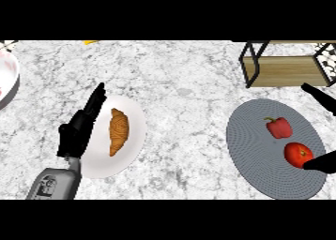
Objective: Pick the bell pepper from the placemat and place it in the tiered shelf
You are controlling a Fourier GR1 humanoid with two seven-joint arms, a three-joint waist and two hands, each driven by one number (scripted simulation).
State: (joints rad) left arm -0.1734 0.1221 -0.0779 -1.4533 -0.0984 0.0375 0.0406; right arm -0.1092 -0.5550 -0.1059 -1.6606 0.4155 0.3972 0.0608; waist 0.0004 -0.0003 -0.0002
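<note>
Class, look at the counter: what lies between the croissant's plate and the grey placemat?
Nothing: in the head view, only bare marble counter lies between the white plate and the placemat.

The left hand (pixel 77 131) rises from its grey forearm (pixel 54 183) at the near left, fingers straight and pointing to the far side. The right hand (pixel 328 133) shows at the right edge, fingers and thumb spread wide apart.
</note>
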